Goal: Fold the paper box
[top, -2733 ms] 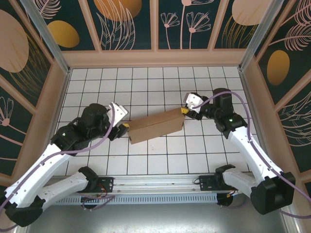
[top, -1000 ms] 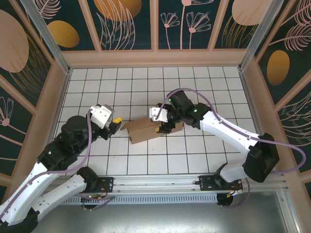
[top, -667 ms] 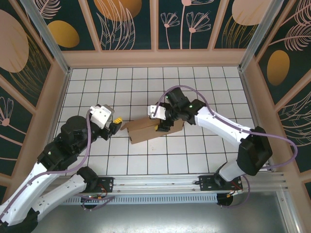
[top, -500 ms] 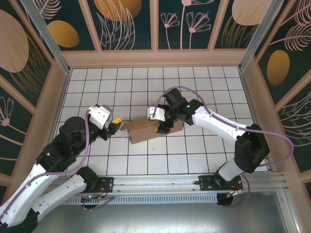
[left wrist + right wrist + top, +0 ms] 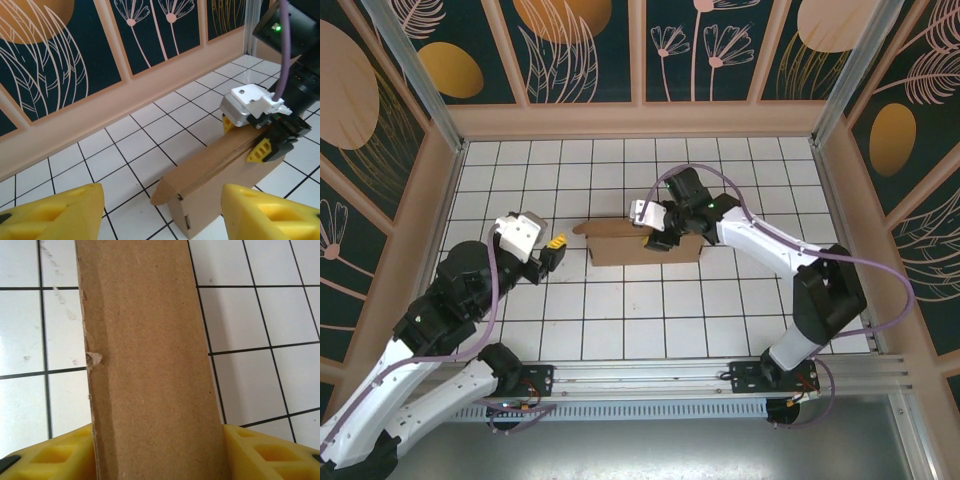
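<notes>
Brown, matte, creased cardboard paper box (image 5: 618, 249) stands mid-way across the white-tiled table (image 5: 740, 300). Yellow-tipped black right gripper (image 5: 653, 236) clamps its upper edge. The left gripper (image 5: 552, 248) gapes wide just beside it, touching nothing.

White shell links joined by black motor housings make up both arms, with a purple cable (image 5: 283, 50) looping along each. The left end effector (image 5: 552, 250) is black with yellow wedge-shaped finger pads (image 5: 50, 212) and a white block (image 5: 518, 232) behind it. Behind the right end effector (image 5: 655, 238) a green light (image 5: 276, 28) glows on black casing
</notes>
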Tool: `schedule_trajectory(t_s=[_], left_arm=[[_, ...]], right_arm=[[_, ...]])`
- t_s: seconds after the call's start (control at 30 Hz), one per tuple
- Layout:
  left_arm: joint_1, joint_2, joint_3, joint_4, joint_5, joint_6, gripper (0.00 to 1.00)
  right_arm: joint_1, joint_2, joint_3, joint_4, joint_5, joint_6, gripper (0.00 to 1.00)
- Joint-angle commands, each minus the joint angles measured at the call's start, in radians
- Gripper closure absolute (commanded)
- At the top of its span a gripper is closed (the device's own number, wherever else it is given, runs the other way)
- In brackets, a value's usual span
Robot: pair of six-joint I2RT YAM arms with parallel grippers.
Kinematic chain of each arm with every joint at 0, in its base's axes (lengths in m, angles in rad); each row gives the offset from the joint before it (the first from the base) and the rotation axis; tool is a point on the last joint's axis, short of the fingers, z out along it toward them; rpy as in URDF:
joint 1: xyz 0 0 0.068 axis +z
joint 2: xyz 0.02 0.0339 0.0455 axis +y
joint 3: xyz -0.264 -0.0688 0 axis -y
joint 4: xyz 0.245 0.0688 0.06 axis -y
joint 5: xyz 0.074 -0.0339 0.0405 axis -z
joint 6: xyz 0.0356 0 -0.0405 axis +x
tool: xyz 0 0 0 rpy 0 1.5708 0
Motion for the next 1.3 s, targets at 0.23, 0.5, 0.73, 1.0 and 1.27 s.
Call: schedule_trajectory(t_s=[0.23, 0.5, 0.73, 1.0, 1.27], left_arm=[[-0.003, 0.03, -0.062, 0.075, 0.031, 0.005, 0.35], [-0.003, 0.058, -0.073, 0.094, 0.028, 0.026, 0.32], [-0.002, 0.143, -0.084, 0.116, 0.002, 0.135, 0.29], [0.064, 0.261, -0.173, 0.32, 0.098, 0.253, 0.29], [0.181, 0.347, -0.211, 0.388, 0.181, 0.394, 0.36]], right_arm=[[-0.031, 0.079, 0.082, -0.136, -0.09, -0.114, 0.41], [-0.04, 0.051, 0.103, -0.13, -0.099, -0.077, 0.26], [-0.063, -0.111, 0.061, 0.089, -0.177, 0.131, 0.26], [-0.063, -0.436, -0.212, 0.309, -0.154, 0.264, 0.31], [-0.039, -0.67, -0.326, 0.256, 0.013, 0.318, 0.4]])
